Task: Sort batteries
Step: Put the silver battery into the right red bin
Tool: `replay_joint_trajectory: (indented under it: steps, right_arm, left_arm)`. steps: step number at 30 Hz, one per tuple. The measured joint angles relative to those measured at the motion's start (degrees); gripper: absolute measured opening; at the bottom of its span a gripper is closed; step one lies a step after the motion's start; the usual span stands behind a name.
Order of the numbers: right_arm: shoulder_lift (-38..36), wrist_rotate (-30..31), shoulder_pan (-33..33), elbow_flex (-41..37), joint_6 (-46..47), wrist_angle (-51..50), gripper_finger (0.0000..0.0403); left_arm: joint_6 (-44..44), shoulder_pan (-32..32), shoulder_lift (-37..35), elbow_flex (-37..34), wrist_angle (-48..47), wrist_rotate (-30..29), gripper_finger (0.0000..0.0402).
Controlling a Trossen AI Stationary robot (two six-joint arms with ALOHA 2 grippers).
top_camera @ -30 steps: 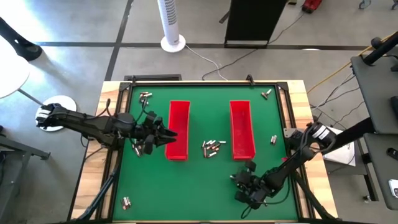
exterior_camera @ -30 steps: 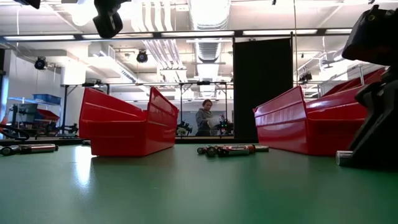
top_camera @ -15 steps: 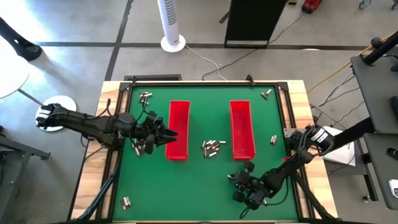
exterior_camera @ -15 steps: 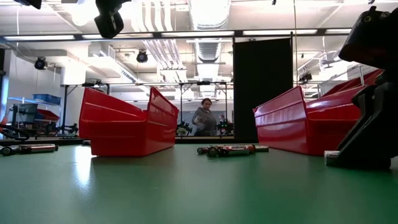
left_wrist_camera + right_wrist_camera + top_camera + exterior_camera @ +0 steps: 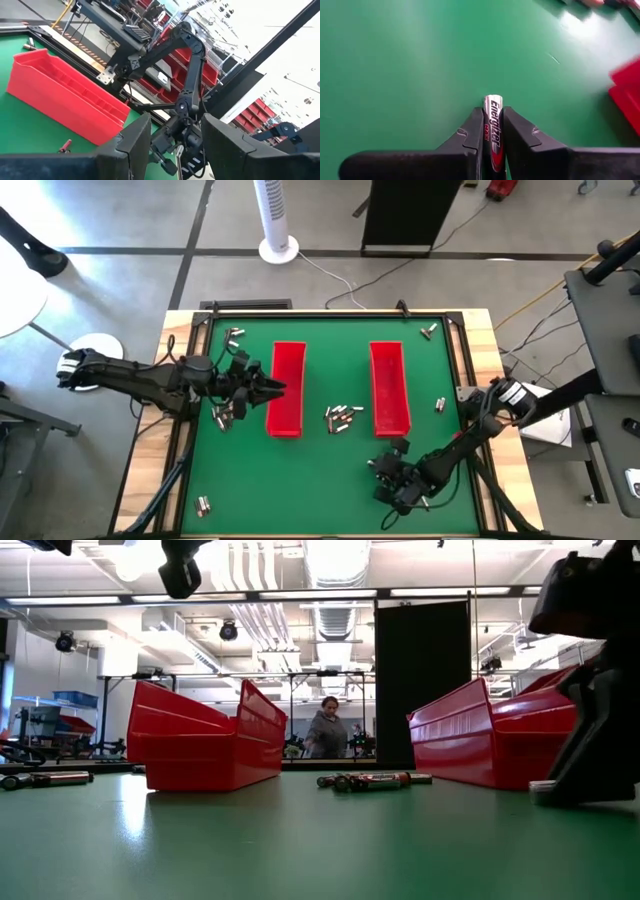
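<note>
The right gripper (image 5: 492,131) sits low over the green table (image 5: 395,60), near its front edge, pinching a small silver metal battery (image 5: 493,120) between its dark fingers (image 5: 470,135). Red and black letters on the battery read "Energizer". The left gripper (image 5: 272,389) hangs over the left long red plastic tray (image 5: 285,415), its fingers spread apart with nothing between them. More silver batteries (image 5: 342,416) lie between the two trays.

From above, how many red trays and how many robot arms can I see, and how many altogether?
Red trays: 2
Robot arms: 2
Total: 4
</note>
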Motion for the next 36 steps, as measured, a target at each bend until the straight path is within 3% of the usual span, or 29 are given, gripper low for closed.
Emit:
replay_joint_trajectory:
  steps: [6, 11, 19, 26, 36]
  right_arm:
    - [-6.6, -5.9, 0.2, 8.0, -2.8, -12.4, 0.0041]
    - [-11.2, -6.2, -0.6, 16.8, -4.5, -27.1, 0.0041]
    - [-18.3, -7.4, -9.4, 18.5, -14.7, -44.2, 0.0041]
    - [-20.4, -14.4, -21.2, 13.0, -31.6, -40.5, 0.0041]
    - [-19.1, -27.9, -33.3, 4.4, -44.5, -27.3, 0.0041]
  left_arm:
    - [0.0, 0.7, -1.5, 0.0, -1.9, 0.0, 0.0155]
    - [0.0, 1.1, -2.3, 1.3, -3.6, 0.0, 0.0155]
    - [8.7, 1.0, 0.4, 17.2, -25.0, 0.0, 0.0155]
    - [18.6, 0.6, 4.6, 32.7, -45.8, 0.0, 0.0155]
    - [16.4, -2.7, 6.3, 36.7, -49.8, 3.0, 0.0155]
